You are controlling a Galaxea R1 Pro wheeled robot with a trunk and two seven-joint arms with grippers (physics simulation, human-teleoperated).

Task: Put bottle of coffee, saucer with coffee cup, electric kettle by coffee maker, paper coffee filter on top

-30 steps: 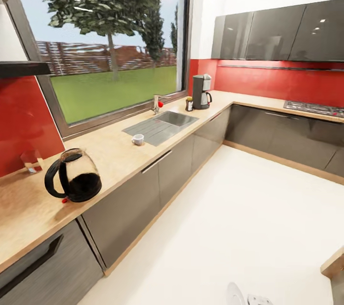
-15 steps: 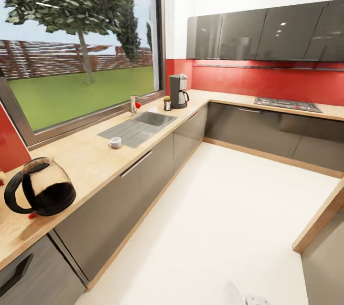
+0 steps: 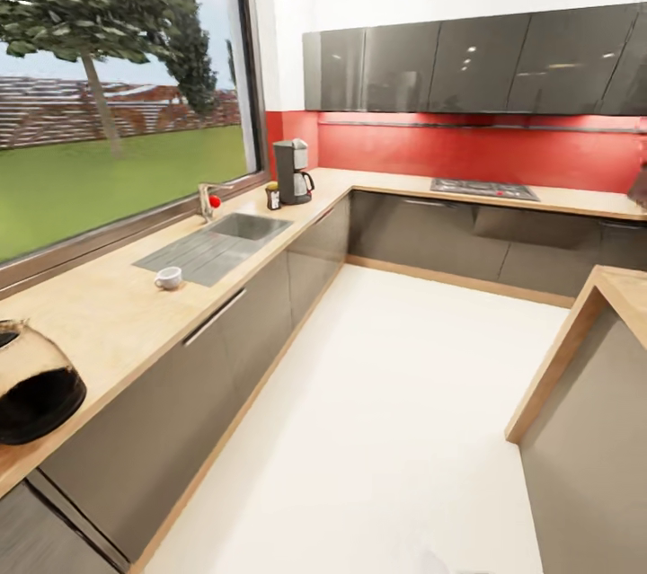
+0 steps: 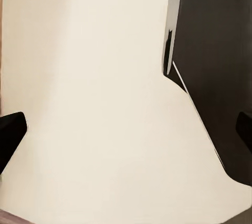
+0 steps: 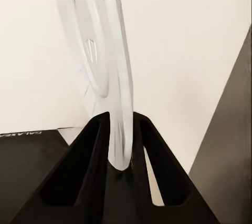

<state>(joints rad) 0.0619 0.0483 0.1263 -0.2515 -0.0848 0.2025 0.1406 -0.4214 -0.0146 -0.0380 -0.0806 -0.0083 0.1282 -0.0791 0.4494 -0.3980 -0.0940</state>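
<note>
In our right hand [image 5: 122, 129] we carry the small flat round white saucer [image 5: 100, 50], standing on edge, its rim pinched between the two black fingers [image 5: 92, 145] pressed against either face. Our left hand [image 4: 126, 129] hangs over the pale floor [image 4: 94, 77] with its dark fingertips far apart at the two sides of its wrist view and nothing between them. From the head view, the long light wood-grain bench [image 3: 126, 304] runs under the window toward the far corner, where the tall dark grey drip coffee maker [image 3: 292, 171] stands with the small black gold-capped bottle of coffee [image 3: 273, 196] just beside it. The small white rounded coffee cup [image 3: 168, 278] sits on the bench near the steel sink [image 3: 216, 243], well apart from the machine, and the clear domed glass electric kettle [image 3: 31, 385] rests at the near end, partly cut by the frame. We judge the saucer to be light, stiff, glazed and slippery, and likely to chip if dropped, so an edge pinch is fair for carrying but it should be tipped flat low over the bench before release. The cup is best taken by its rim or loop handle, and the heavier kettle by its black handle.
</note>
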